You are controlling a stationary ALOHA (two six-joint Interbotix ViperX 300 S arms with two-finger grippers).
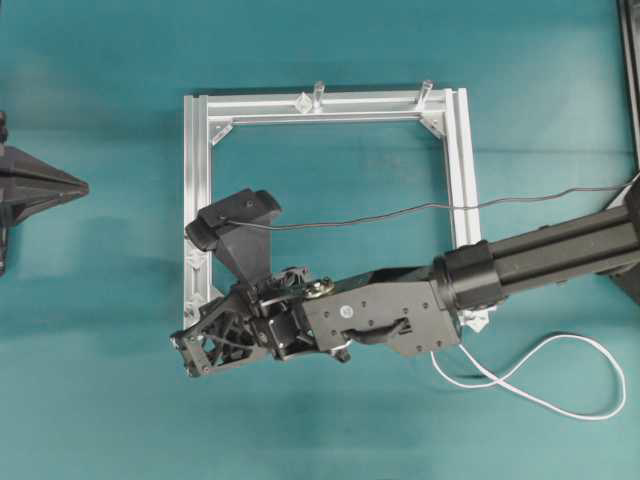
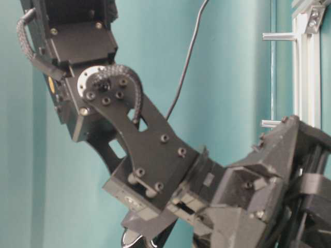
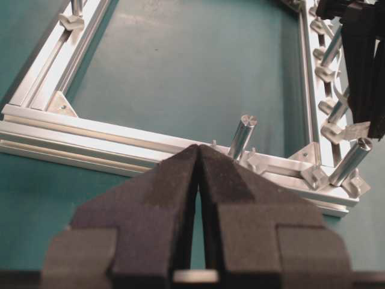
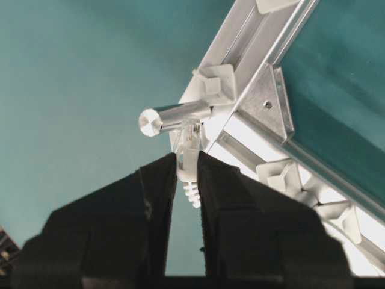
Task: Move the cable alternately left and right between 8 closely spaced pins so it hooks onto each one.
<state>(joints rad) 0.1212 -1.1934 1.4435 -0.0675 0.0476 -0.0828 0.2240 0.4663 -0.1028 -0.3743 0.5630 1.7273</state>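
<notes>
The cable [image 1: 560, 398] is a thin white cord lying in loops on the mat at the lower right, and it runs under the right arm. My right gripper [image 4: 187, 159] is shut on the cable's clear plug [image 4: 189, 137], which sits just below a grey post [image 4: 171, 117] at the frame's corner. In the overhead view this gripper [image 1: 185, 352] is at the lower left corner of the aluminium frame [image 1: 455, 150]. Pale diamond pins [image 4: 281, 176] follow the rail beside it; several pins [image 3: 325, 73] also show along the right rail in the left wrist view. My left gripper [image 3: 199, 148] is shut on nothing, outside the frame [image 1: 80, 187].
Two grey posts [image 3: 242, 136] stand on the near rail in the left wrist view, and two more [image 1: 318, 95] on the right rail. A black wire [image 1: 400, 211] crosses the frame from the wrist camera. The right arm [image 2: 150, 150] fills the table-level view.
</notes>
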